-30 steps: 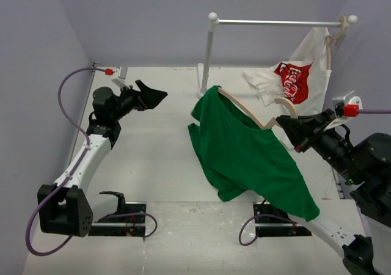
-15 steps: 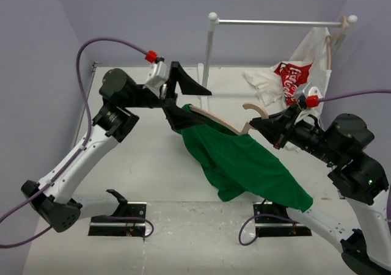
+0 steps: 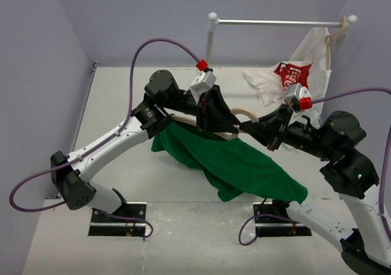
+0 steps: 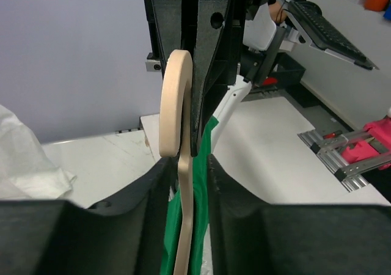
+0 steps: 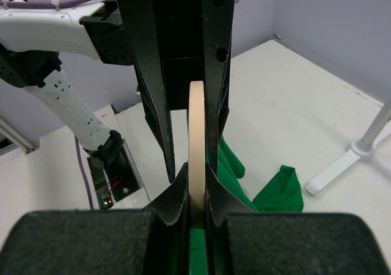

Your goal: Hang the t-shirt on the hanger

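Observation:
The pale wooden hanger hangs in the air over the middle of the table, its hook up. The green t-shirt is draped over it and trails down to the table on the right. My right gripper is shut on the hanger, and the flat wood stands pinched between its fingers. My left gripper faces it from the other side. Its jaws straddle the hanger's neck and green cloth, narrow but not pressed on the wood.
A white rail on a post stands at the back. A white shirt with a red logo hangs from its right end on another hanger. The post's foot is close behind the green cloth. Purple walls close in on the left, back and right.
My left arm has swung from the far left to the hanger and its jaws have narrowed around the neck. The right gripper has carried hanger and t-shirt a little leftwards.

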`<state>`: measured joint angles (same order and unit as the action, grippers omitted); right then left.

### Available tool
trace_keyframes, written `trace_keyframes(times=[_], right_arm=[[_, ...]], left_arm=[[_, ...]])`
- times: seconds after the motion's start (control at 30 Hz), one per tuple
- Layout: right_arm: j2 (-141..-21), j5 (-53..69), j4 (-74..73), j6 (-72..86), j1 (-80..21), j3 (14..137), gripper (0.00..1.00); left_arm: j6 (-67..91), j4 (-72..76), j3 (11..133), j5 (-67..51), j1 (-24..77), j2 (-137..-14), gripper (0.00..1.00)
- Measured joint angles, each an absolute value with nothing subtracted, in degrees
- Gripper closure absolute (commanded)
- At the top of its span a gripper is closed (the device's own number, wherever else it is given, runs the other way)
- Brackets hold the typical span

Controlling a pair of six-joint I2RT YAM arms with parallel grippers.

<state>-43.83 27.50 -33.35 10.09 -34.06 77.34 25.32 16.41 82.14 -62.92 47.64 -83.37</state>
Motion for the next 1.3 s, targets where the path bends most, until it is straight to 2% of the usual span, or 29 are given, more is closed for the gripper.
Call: trace_keyframes(times=[0.1, 0.17, 0.23, 0.27, 0.33, 0.5, 0.57, 0.6, 0.67, 0.7, 0.83, 1.07, 1.2, 1.3], right_arm=[[-43.8, 28.4, -32.6, 10.3, -34.1, 77.3, 1.0], [-43.8, 28.6, -32.1, 10.4, -34.1, 77.3, 1.0], [-43.9, 28.6, -31.9, 10.5, -34.1, 77.3, 1.0], [-43.9, 28.6, -31.8, 10.5, -34.1, 77.3, 1.0], [-43.9, 28.6, -31.7, 10.5, -34.1, 77.3, 1.0], [-44.1, 28.0, -32.5, 10.5, -34.0, 77.3, 1.0], [-44.1, 27.9, -32.4, 10.5, -34.0, 77.3, 0.95], [-44.0, 27.8, -32.3, 10.5, -34.0, 77.1, 0.71], [-43.3, 26.7, -31.6, 10.6, -34.0, 76.3, 0.1], [-42.8, 25.7, -31.3, 10.9, -34.0, 75.8, 0.07], [-38.6, 17.2, -32.3, 12.3, -34.0, 73.3, 0.06], [-24.8, 0.1, -36.1, 13.0, -34.1, 64.9, 0.18], [-23.7, -5.3, -36.9, 11.8, -34.1, 60.7, 0.19], [-25.7, -8.5, -37.5, 10.4, -34.1, 58.2, 0.23]], left_arm=[[26.7, 18.1, 81.7, -63.0, 48.1, -83.5, 0.78], [27.3, 18.6, 81.7, -63.1, 48.3, -83.8, 0.72], [27.5, 18.8, 81.7, -63.2, 48.6, -84.1, 0.72], [27.5, 18.7, 81.7, -63.3, 48.7, -84.4, 0.74], [27.7, 18.5, 81.7, -63.5, 48.9, -85.2, 1.0], [27.4, 17.9, 81.8, -64.7, 48.9, -86.1, 1.0], [26.6, 16.2, 82.5, -64.4, 48.9, -86.1, 1.0], [25.8, 14.9, 83.0, -64.1, 48.9, -86.1, 1.0], [24.6, 12.9, 83.7, -63.5, 48.8, -86.1, 1.0], [24.3, 12.1, 83.9, -63.1, 48.8, -86.1, 1.0], [23.6, 8.1, 83.9, -60.3, 46.2, -85.8, 1.0], [22.8, 2.3, 84.5, -59.2, 36.4, -81.7, 1.0], [20.3, -3.1, 89.1, -59.2, 33.8, -78.9, 1.0], [19.2, -5.2, 92.0, -59.2, 33.9, -76.8, 1.0]])
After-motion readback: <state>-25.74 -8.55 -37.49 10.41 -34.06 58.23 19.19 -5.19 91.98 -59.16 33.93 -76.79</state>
